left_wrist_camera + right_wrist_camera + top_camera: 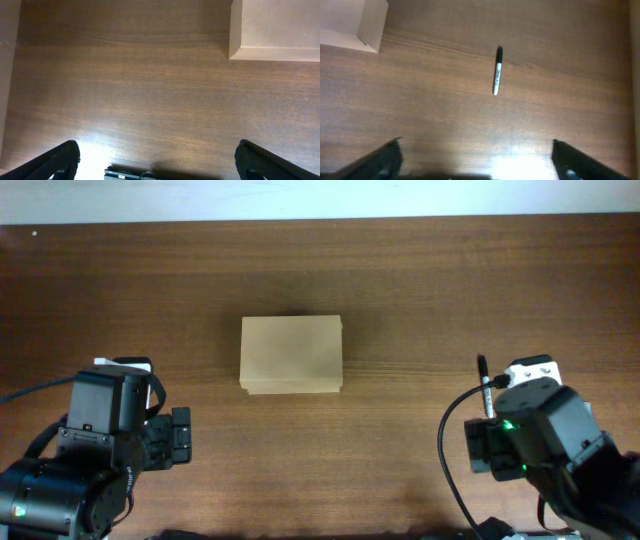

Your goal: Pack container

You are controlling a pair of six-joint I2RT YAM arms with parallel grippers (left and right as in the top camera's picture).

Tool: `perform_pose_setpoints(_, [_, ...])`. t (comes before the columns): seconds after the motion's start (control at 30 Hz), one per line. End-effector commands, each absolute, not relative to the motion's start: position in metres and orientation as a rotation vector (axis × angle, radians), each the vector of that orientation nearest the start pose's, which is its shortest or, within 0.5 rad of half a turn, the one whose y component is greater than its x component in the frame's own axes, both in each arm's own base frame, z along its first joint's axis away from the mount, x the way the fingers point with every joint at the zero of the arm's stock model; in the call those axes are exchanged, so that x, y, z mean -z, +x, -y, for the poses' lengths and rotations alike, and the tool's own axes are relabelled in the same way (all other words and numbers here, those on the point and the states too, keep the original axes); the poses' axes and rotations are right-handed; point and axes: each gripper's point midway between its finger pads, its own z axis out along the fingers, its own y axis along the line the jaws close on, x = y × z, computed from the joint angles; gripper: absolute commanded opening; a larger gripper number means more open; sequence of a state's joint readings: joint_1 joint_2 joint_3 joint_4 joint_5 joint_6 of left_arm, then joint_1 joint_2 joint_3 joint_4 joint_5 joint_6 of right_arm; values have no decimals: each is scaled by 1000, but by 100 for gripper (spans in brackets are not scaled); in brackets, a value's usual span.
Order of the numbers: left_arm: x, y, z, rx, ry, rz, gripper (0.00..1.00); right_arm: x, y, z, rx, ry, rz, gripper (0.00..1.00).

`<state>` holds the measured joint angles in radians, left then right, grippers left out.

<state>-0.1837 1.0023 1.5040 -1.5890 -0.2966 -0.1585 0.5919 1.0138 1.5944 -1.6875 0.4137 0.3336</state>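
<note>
Left claw [159, 159] and right claw [476, 156] both stand open and empty above the table [150, 90]. The cardboard box [291, 355] sits ahead, between them. A marker [496, 70] lies ahead of the right claw.

Open wood of the table [150, 90] runs forward between the left gripper's [160, 157] wide-spread fingers [60, 160]. The container [280, 25] stands ahead, out past the right finger. Ahead of the right gripper [477, 155], a black marker [496, 70] lies roughly in line with the gap between its fingers. The container's corner stands ahead, beyond the left finger.
</note>
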Motion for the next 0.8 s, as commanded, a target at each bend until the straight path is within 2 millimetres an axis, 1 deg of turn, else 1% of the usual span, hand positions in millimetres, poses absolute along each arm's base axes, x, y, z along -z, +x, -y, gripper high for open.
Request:
perform_pose_setpoints(0.0, [-297,180,-21,-292,-85,-2593,100,-312,169,-32,205,-191,-2550,99])
perform_pose_setpoints(0.47, [-296,180,-20,-283,-84,-2594,100,-303,179,-39,247,-211,-2597,99])
perform_pose_setpoints(0.77, [-296,180,-20,-283,-84,-2594,100,-292,189,-46,296,-235,-2651,99])
